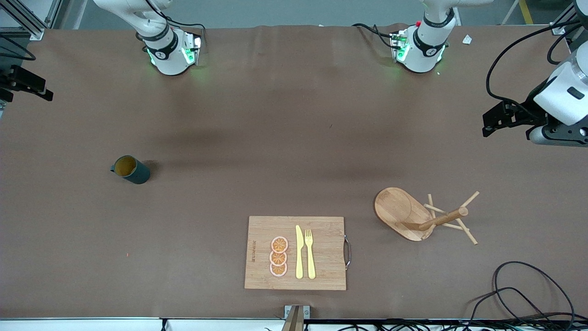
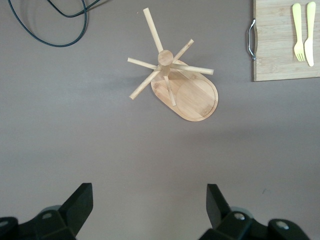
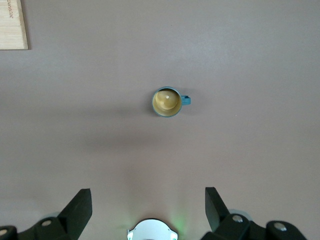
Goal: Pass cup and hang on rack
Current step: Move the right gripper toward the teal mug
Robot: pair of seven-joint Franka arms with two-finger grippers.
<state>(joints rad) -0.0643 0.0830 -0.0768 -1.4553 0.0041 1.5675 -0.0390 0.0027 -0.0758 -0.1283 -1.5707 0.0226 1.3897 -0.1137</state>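
The dark teal cup [image 1: 131, 169] stands upright on the brown table toward the right arm's end, its tan inside showing. My right gripper [image 3: 148, 195] hangs high over the table near the cup [image 3: 166, 101], open and holding nothing. The wooden rack [image 1: 443, 218] stands on its oval base toward the left arm's end, nearer the front camera than the cup. High over the table by the rack [image 2: 165, 59] is my left gripper [image 2: 148, 192], open and empty. The left arm's hand [image 1: 556, 131] shows at the front view's edge.
A wooden cutting board [image 1: 321, 230] with a metal handle lies mid-table nearest the front camera, between cup and rack. It carries a yellow knife [image 1: 299, 252], a fork [image 1: 310, 253] and three orange slices [image 1: 278, 256]. Black cables [image 1: 528, 294] lie near the rack's corner.
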